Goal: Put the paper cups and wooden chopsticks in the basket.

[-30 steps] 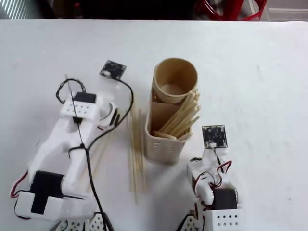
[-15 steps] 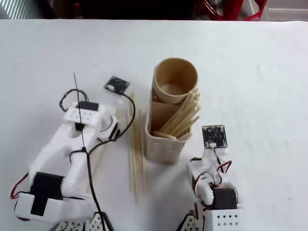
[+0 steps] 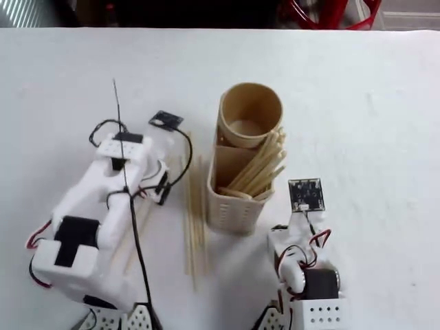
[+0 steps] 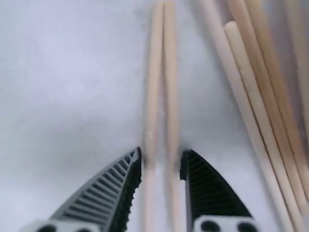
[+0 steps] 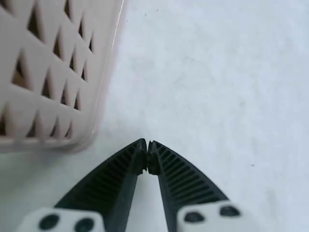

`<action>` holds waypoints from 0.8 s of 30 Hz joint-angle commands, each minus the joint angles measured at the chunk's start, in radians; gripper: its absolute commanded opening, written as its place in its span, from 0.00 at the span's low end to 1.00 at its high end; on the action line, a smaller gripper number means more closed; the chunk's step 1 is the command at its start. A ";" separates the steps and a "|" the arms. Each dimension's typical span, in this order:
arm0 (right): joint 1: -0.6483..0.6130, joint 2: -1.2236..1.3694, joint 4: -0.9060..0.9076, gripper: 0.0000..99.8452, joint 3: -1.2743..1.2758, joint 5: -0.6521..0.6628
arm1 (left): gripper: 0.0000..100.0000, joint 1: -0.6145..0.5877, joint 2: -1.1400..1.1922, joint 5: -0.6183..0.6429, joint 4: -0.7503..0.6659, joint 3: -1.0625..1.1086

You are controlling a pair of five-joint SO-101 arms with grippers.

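Nearest the arm bases, the right hand [image 5: 147, 146] rests low over the white desk [image 3: 357, 103], closed and empty, just beside the near wall of the latticed basket [image 5: 58, 72]. A little farther out, the left hand [image 4: 161, 157] sits low on the desk with its ribbed fingers [image 4: 123, 181] parted about as wide as the pair of wooden chopsticks [image 4: 161, 72] lying between their tips. The pair's long axis runs straight ahead from the hand and crosswise to the line on which the fingers close, which looks well suited to a pinch. No firm grip can be read from the wrist view, and the pair appears to lie flat on the desk. Between this hand and the basket lies a loose bundle of chopsticks [image 3: 194, 220], roughly parallel to the pair and pointing away from the arms. The left arm is plainly the nearer one to all the loose sticks, and the basket stands to its right, beyond the bundle. In the basket's nearer compartment, several stowed chopsticks [image 3: 258, 168] lean at a slant, their ends poking over the rim. In the farther compartment a paper cup [image 3: 249, 127] stands upright, mouth open to the camera. Judging by this, the cup work looks finished, while the pair and the bundle remain to be put away.
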 commanded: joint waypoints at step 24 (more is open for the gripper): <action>0.008 -0.002 0.004 0.02 0.009 0.002 | 0.02 -0.002 -0.676 0.009 0.068 -0.152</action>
